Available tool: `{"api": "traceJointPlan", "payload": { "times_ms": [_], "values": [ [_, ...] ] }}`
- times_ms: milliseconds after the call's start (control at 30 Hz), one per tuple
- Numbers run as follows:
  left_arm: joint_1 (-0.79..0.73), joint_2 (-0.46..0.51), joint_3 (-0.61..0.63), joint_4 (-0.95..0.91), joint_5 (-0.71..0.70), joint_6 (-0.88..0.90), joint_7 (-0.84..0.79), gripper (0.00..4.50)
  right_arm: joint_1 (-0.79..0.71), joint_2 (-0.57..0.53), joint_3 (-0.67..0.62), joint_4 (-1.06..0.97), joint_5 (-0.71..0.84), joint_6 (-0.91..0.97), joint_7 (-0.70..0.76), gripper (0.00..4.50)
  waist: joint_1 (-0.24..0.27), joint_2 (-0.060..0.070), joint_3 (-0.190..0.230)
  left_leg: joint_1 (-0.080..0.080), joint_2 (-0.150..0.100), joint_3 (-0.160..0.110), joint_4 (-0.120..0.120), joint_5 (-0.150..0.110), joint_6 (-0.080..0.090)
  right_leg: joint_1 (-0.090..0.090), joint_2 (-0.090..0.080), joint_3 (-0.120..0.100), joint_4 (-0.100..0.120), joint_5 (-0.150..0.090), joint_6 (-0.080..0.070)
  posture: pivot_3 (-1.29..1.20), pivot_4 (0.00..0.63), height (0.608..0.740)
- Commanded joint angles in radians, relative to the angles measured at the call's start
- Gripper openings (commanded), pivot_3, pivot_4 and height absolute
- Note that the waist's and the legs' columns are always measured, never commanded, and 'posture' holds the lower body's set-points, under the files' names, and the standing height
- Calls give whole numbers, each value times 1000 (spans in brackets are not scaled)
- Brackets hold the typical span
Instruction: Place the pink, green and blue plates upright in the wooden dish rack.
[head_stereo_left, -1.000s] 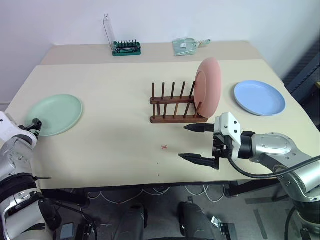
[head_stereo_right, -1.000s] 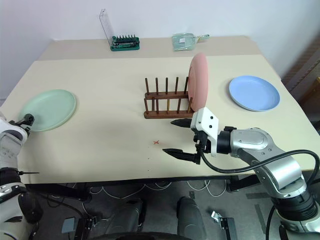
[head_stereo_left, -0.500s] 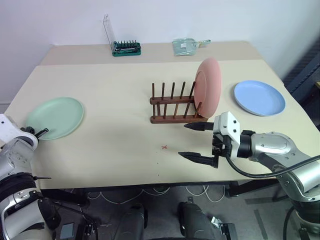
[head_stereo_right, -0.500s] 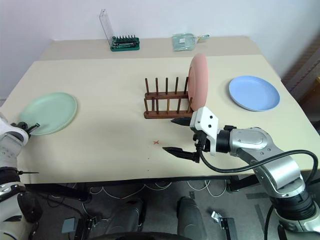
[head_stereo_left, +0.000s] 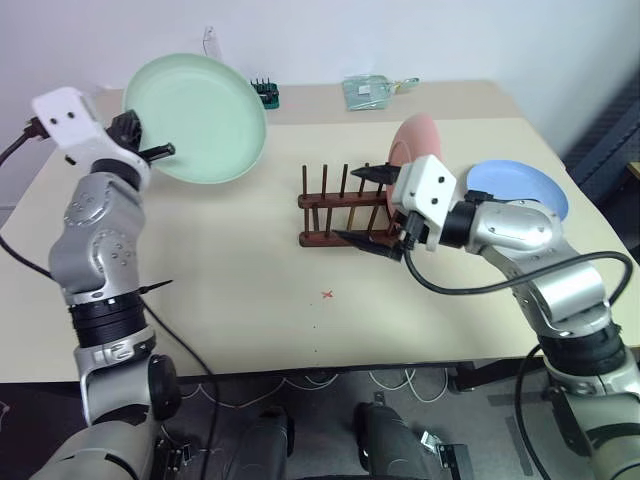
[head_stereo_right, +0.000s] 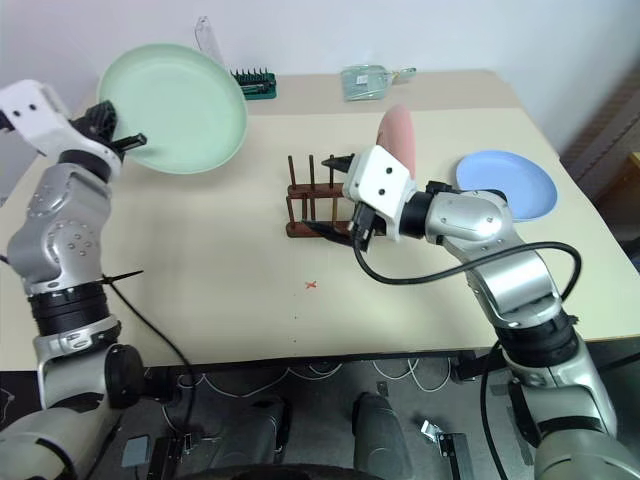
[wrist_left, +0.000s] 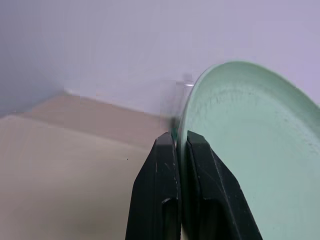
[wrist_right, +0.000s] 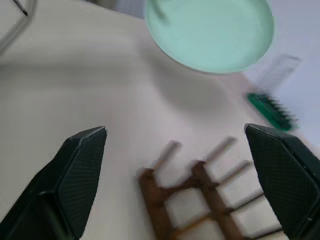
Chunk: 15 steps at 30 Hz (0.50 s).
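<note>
Holding the green plate (head_stereo_left: 197, 118) by its rim, our left pincer (head_stereo_left: 142, 150) is clamped shut on it and carries it in the air, clear of the worktop (head_stereo_left: 230, 290). From this pincer the wooden dish rack (head_stereo_left: 345, 215) lies to our right and lower, with bare worktop between. The rack's rails run left to right, so its slots call for a plate edge-on to that line. The pink plate (head_stereo_left: 418, 165) already stands upright at the rack's far right end; the slots nearer our left pincer look free. Our right pincer (head_stereo_left: 368, 210) hangs with its jaws wide apart and nothing in them, right at the rack's front, crowding the approach. The blue plate (head_stereo_left: 525, 190) lies flat beyond it, nearer our right arm
</note>
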Motion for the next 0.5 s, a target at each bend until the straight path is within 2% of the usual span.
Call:
{"api": "traceJointPlan", "payload": {
  "times_ms": [33,233,500],
  "values": [
    [-61,-13,-61,-82,23,41,29,83,-103,65,83,72,-206,-176,-98,4500,-1,0,0,0,0,0,0,0,-1,-1,0,0,1,0,0,0,150,740],
    [-106,-85,-102,-174,1,139,58,83,-161,133,184,210,-396,-336,-133,4500,9,-1,0,-3,0,0,0,4,-7,-2,1,0,1,1,-1,0,150,740],
    [-120,-164,-123,-282,-32,234,73,83,-201,189,207,378,-546,-460,-195,4500,5,0,0,-2,0,-1,0,4,-8,-3,1,0,1,1,-1,0,150,740]
  ]
}}
